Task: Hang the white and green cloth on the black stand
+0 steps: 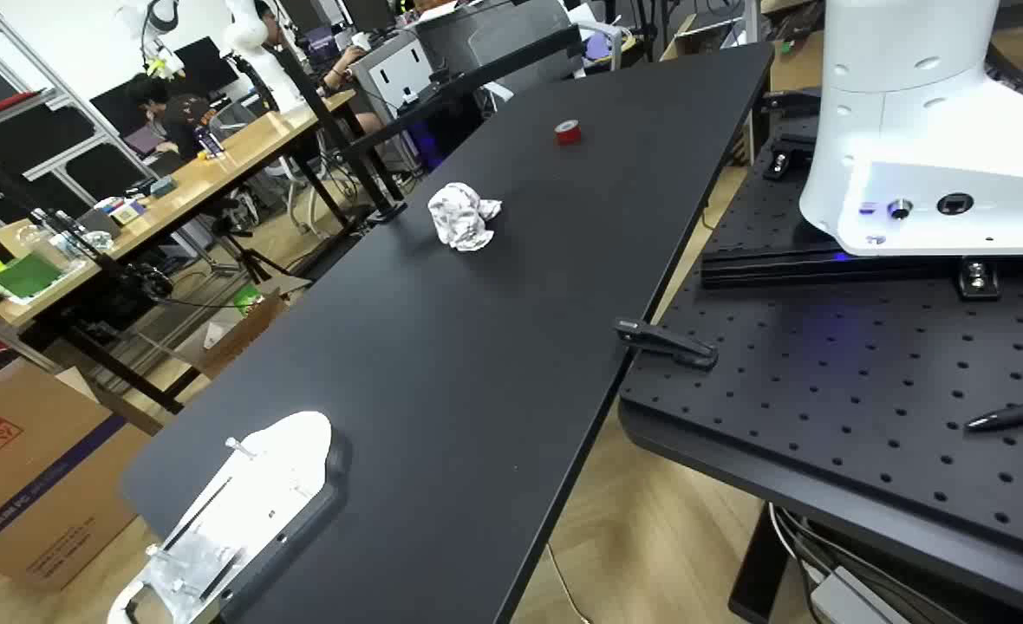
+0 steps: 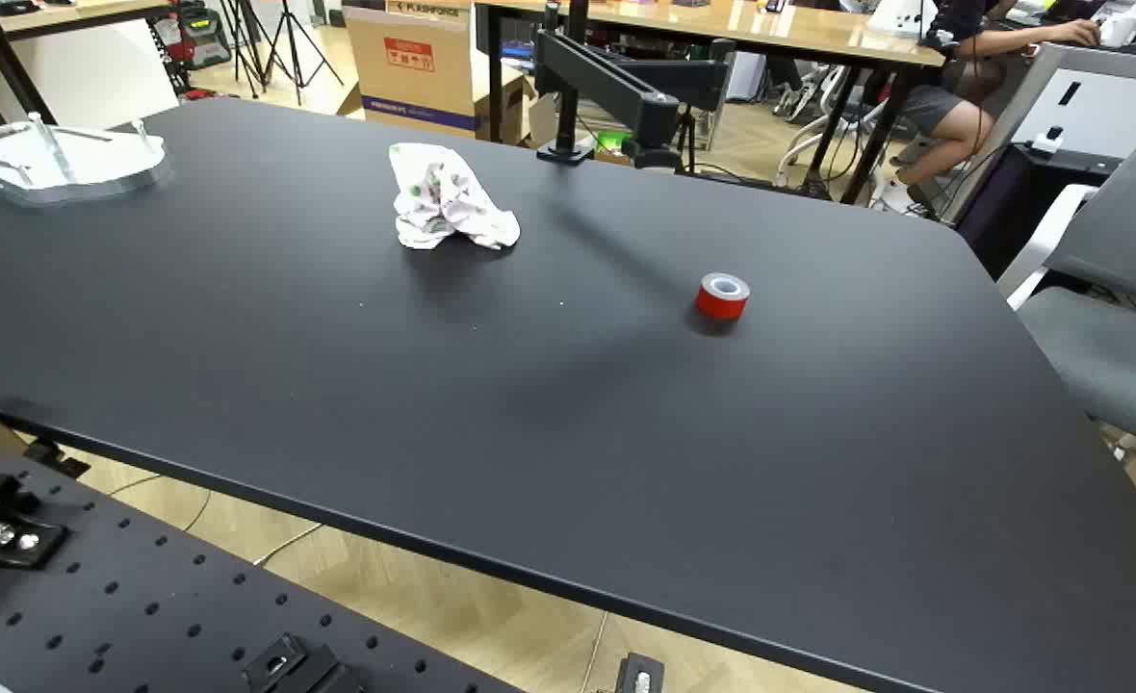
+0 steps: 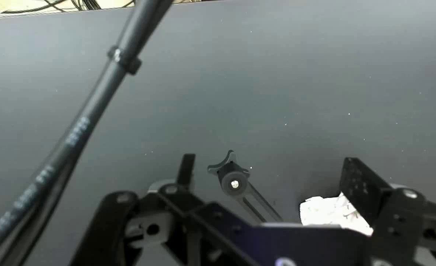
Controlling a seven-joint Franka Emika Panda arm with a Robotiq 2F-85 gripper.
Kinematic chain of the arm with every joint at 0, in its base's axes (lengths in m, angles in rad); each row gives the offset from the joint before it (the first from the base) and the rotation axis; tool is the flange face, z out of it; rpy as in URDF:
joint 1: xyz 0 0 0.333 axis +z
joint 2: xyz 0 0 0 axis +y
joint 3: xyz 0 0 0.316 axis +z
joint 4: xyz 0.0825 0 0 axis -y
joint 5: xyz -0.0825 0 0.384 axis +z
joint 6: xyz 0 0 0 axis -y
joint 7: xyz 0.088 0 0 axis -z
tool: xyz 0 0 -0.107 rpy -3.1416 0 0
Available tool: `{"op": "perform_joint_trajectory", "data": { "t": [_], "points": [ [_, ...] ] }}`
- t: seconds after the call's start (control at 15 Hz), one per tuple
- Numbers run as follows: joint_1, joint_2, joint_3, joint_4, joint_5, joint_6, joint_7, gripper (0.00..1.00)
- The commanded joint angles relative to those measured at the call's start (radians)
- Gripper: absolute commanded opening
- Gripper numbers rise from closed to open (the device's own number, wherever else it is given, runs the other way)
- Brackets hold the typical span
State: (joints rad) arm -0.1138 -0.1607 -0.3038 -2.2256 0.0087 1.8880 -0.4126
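Observation:
The white cloth with green marks (image 2: pixel 448 197) lies crumpled on the black table. It also shows in an exterior view (image 1: pixel 459 218). The black stand (image 2: pixel 611 87) rises from a base at the table's far edge beside the cloth, with a jointed arm reaching out above the table. It also shows in an exterior view (image 1: pixel 529 61). In the wrist view, the end of the stand's arm with its knob (image 3: pixel 231 177) appears between my fingers. My gripper (image 3: pixel 271 171) is open and empty. The cloth (image 3: pixel 332 212) is partly hidden behind my right-hand finger. My gripper is outside both exterior views.
A red tape roll (image 2: pixel 721 296) lies on the table (image 2: pixel 568 433). A white board with upright pegs (image 1: pixel 277 468) lies at one table end. The white robot base (image 1: pixel 902 121) stands on a perforated black bench (image 1: pixel 824 373). A dark cable (image 3: pixel 74 136) crosses the wrist view.

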Motion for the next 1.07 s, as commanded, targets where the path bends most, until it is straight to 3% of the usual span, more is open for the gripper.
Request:
{"op": "perform_joint_trajectory", "data": {
  "t": [0.0,0.67,1.0],
  "points": [
    [-0.025,0.002,0.024,0.001,0.004,0.000,-0.003,1.00],
    [-0.025,0.002,0.024,0.002,0.004,0.001,-0.003,1.00],
    [0.014,0.030,0.126,-0.076,-0.092,0.257,0.085,1.00]
  ]
}}
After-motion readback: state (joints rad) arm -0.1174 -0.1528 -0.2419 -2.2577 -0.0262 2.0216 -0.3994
